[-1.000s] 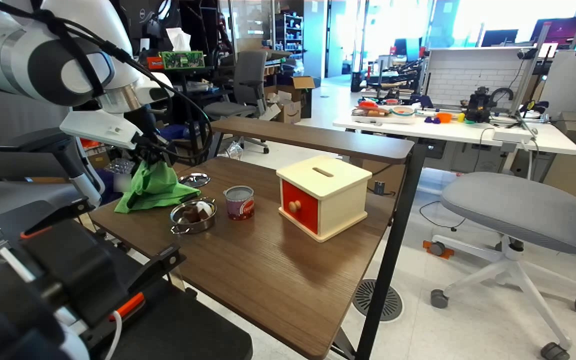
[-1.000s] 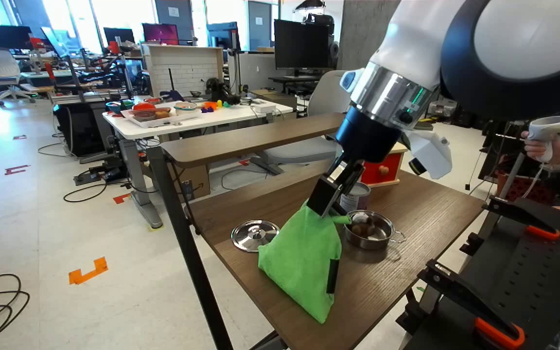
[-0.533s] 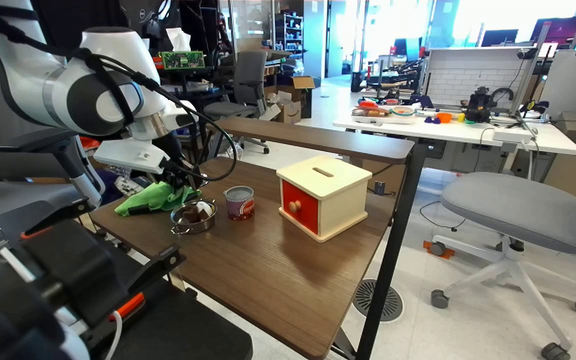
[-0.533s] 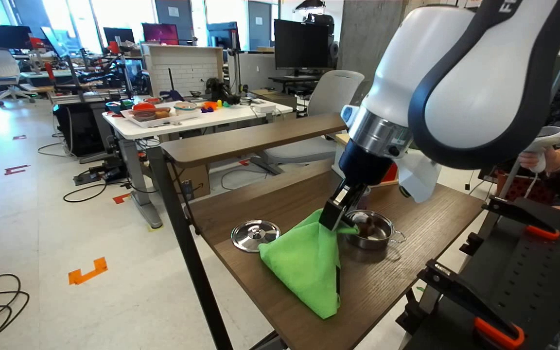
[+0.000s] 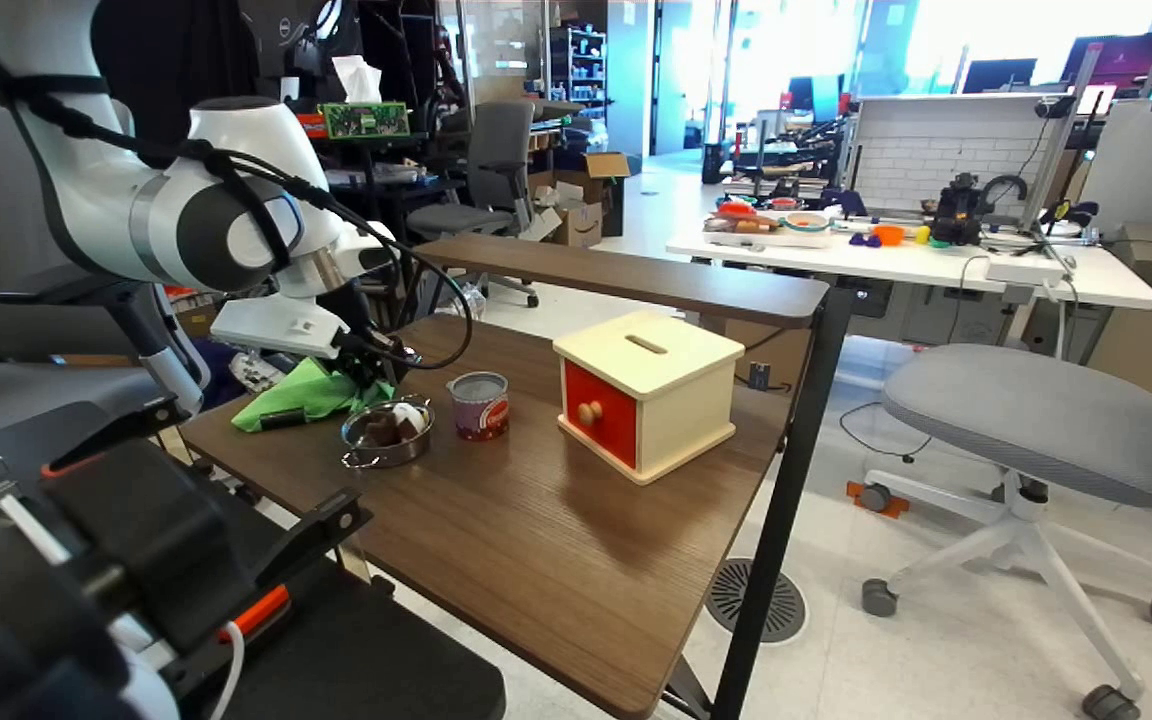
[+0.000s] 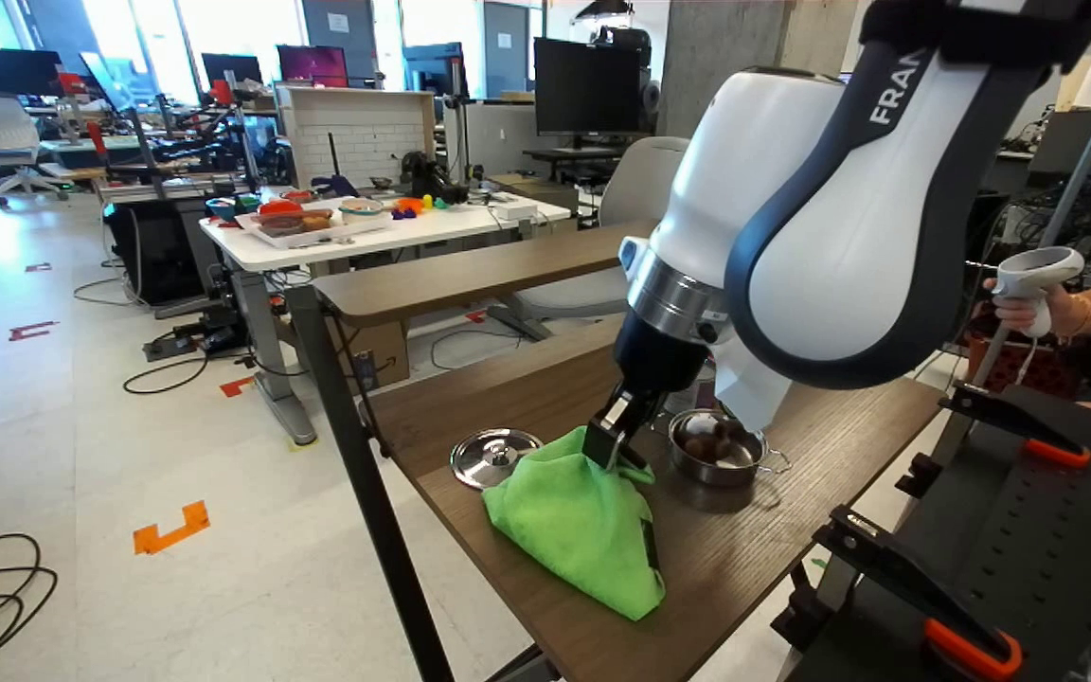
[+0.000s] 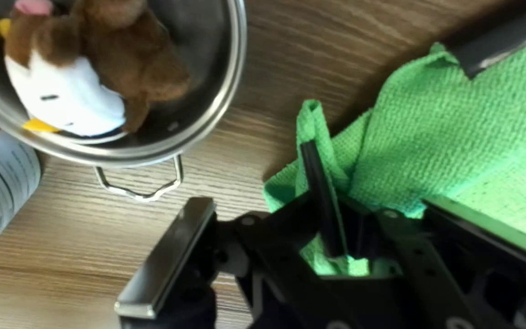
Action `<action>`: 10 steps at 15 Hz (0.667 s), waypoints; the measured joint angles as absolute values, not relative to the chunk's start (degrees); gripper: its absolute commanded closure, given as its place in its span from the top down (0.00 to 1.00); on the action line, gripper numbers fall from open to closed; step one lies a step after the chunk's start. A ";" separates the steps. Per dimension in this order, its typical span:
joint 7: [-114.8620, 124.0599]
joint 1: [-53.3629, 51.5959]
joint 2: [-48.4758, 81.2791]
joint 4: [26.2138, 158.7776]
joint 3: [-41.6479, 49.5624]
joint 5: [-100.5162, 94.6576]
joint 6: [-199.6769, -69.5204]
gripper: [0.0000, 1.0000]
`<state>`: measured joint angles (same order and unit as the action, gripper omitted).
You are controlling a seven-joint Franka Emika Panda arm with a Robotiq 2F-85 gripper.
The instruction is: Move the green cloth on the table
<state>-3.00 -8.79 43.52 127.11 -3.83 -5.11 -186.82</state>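
Observation:
The green cloth [image 5: 308, 392] lies bunched on the brown table [image 5: 496, 560], near one end. It also shows in an exterior view [image 6: 569, 526], with its upper part raised to the gripper and its lower edges spread on the table. A black strip runs along one of its edges. My gripper [image 6: 614, 447] points down at an angle and is shut on a fold of the cloth, low over the table. In the wrist view the gripper [image 7: 334, 201] has a fold of the cloth [image 7: 432, 123] pinched between its fingers. In an exterior view the fingertips are partly hidden in the cloth.
A steel pot [image 5: 386, 455] with plush toys [image 7: 66, 91] stands close beside the gripper. A can [image 5: 479, 418] and a wooden box [image 5: 681, 400] with a red drawer stand beyond it. A steel lid [image 6: 491, 458] touches or nearly touches the cloth. A raised shelf [image 5: 626, 280] runs along one side.
My gripper has come down with the cloth held in it. The cloth has sunk from a tall tent shape to a lower, more crumpled heap on the table.

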 measured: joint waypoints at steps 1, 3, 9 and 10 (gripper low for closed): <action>-2.67 -9.17 44.03 126.47 -3.58 -5.10 -186.73 0.44; -2.37 -9.61 44.69 125.62 -3.25 -5.09 -186.50 0.58; -2.33 -10.93 44.53 125.69 -1.65 -5.10 -186.61 1.00; -2.33 -11.10 44.14 126.00 -1.65 -5.10 -186.65 1.00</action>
